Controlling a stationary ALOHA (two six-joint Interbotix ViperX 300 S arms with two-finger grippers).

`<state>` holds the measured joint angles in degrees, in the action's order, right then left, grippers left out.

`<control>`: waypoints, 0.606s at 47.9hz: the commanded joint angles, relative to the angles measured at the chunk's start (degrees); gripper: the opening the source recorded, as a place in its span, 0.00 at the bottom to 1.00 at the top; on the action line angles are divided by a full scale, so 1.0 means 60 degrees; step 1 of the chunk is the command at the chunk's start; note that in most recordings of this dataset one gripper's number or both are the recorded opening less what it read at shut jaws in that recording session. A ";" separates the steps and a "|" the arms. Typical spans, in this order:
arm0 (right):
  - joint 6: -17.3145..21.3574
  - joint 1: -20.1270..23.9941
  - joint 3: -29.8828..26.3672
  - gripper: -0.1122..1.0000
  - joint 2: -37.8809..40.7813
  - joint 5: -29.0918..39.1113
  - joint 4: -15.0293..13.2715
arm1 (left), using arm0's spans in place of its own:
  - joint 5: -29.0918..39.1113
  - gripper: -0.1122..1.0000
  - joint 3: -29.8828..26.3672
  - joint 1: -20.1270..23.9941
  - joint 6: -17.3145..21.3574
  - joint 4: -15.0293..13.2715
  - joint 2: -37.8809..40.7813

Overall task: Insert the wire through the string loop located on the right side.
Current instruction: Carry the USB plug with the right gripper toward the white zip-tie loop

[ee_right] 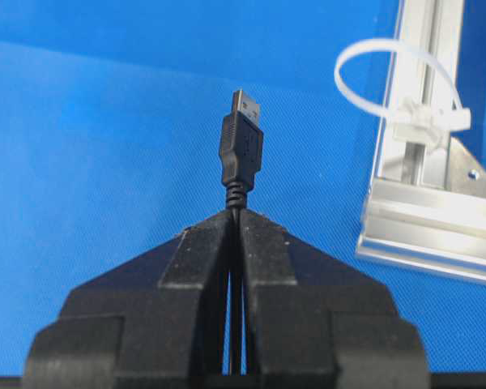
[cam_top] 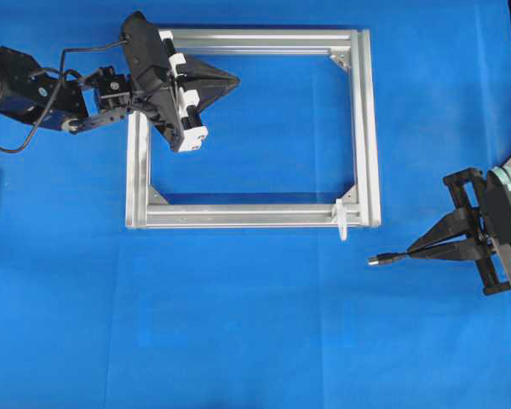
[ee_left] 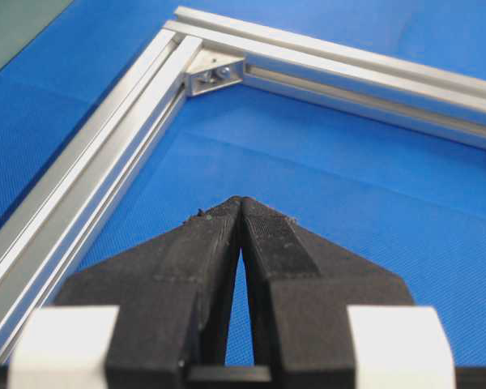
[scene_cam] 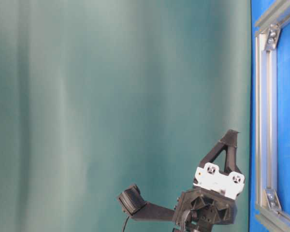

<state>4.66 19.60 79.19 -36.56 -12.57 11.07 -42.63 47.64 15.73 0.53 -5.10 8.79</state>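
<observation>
My right gripper (cam_top: pixel 411 251) (ee_right: pixel 236 215) is shut on the wire (ee_right: pixel 236 324), just behind its black-and-metal plug (ee_right: pixel 242 146) (cam_top: pixel 380 259). The plug sticks out ahead of the fingertips, pointing left over the blue mat. The white string loop (ee_right: pixel 389 81) (cam_top: pixel 342 219) stands up from the silver frame's (cam_top: pixel 370 128) near right corner, ahead and to the right of the plug in the right wrist view, apart from it. My left gripper (cam_top: pixel 235 82) (ee_left: pixel 241 203) is shut with nothing in it, hovering inside the frame's far left corner.
The rectangular aluminium frame lies flat on the blue mat with corner brackets (ee_left: pixel 215 74) inside. A teal backdrop fills most of the table-level view, where the left arm (scene_cam: pixel 210 193) shows beside a frame bar (scene_cam: pixel 266 121).
</observation>
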 commanded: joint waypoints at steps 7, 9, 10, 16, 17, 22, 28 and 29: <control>-0.0044 -0.0425 -0.0029 0.06 0.0029 -0.0088 0.0000 | -0.0059 0.12 -0.0176 0.0015 0.0000 0.0029 -0.0308; -0.0044 -0.0659 0.0000 0.06 0.0029 -0.0088 0.0000 | -0.0059 0.12 -0.0176 0.0015 0.0000 0.0029 -0.0308; -0.0044 -0.0762 0.0015 0.06 0.0029 -0.0088 0.0000 | -0.0059 0.12 -0.0176 0.0000 0.0000 0.0029 -0.0308; -0.0073 -0.1304 0.0088 0.06 0.0029 -0.0103 -0.0059 | -0.0059 0.12 -0.0176 0.0000 0.0000 0.0029 -0.0322; -0.0088 -0.1377 0.0088 0.06 0.0029 -0.0103 -0.0103 | -0.0059 0.12 -0.0161 0.0000 0.0000 0.0044 -0.0308; -0.0117 -0.1509 0.0088 0.06 0.0029 -0.0103 -0.0146 | -0.0059 0.12 -0.0161 0.0000 0.0000 0.0029 -0.0322; -0.0117 -0.1641 0.0088 0.06 0.0044 -0.0146 -0.0146 | -0.0059 0.12 -0.0161 0.0000 0.0000 0.0044 -0.0322; -0.0117 -0.1655 0.0088 0.06 0.0029 -0.0161 -0.0161 | -0.0059 0.12 -0.0161 0.0000 0.0000 0.0029 -0.0322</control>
<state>4.04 10.02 80.24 -36.47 -12.83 10.28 -42.63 47.64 15.73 0.53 -5.01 8.79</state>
